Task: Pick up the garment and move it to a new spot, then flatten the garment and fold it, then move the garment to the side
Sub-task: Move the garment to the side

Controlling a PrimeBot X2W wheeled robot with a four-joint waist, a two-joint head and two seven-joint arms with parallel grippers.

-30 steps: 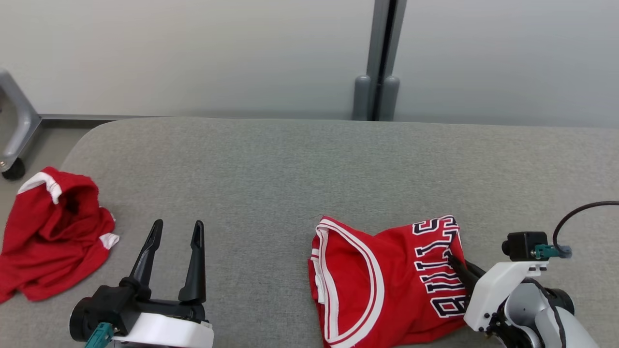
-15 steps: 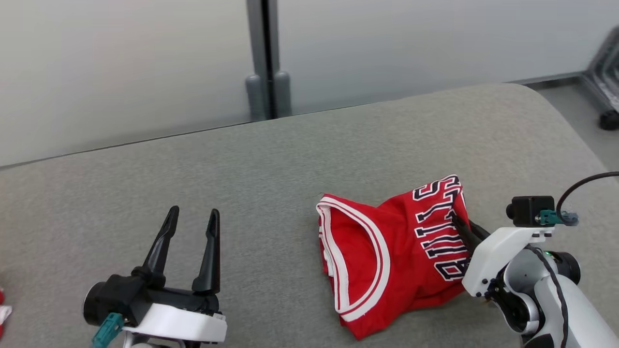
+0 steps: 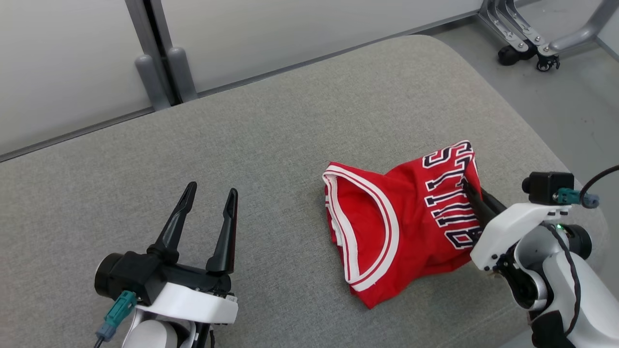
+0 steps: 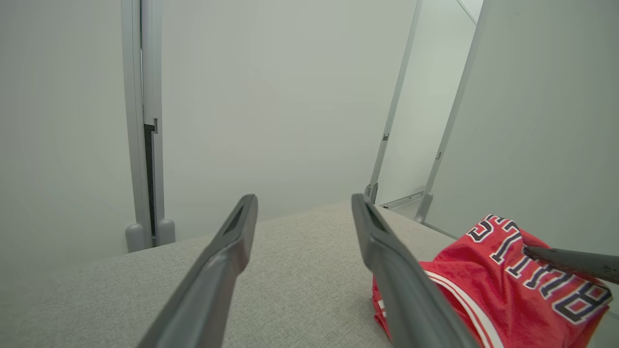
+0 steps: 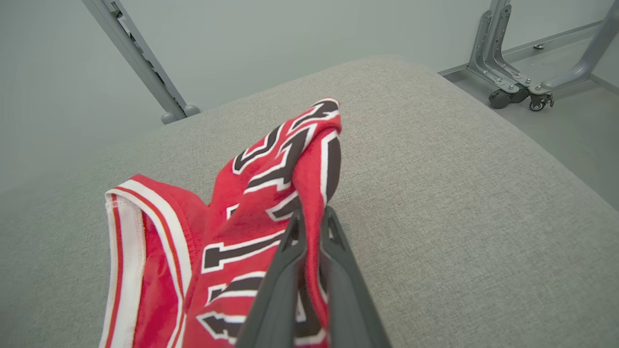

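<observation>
Red garment (image 3: 411,227), centre-right, is risking slipping: the right end effector (image 3: 467,187) is pinching only a thin fold; the left end effector (image 3: 213,189) is gaping empty.

The head view looks steeply down on the grey counter (image 3: 290,121), with the left end effector (image 3: 213,188) at lower left and the right end effector (image 3: 468,186) at lower right. Both wrist views sit low, skimming the counter toward the wall (image 4: 290,96); the right seems closest. All three share the garment (image 3: 401,217).
</observation>
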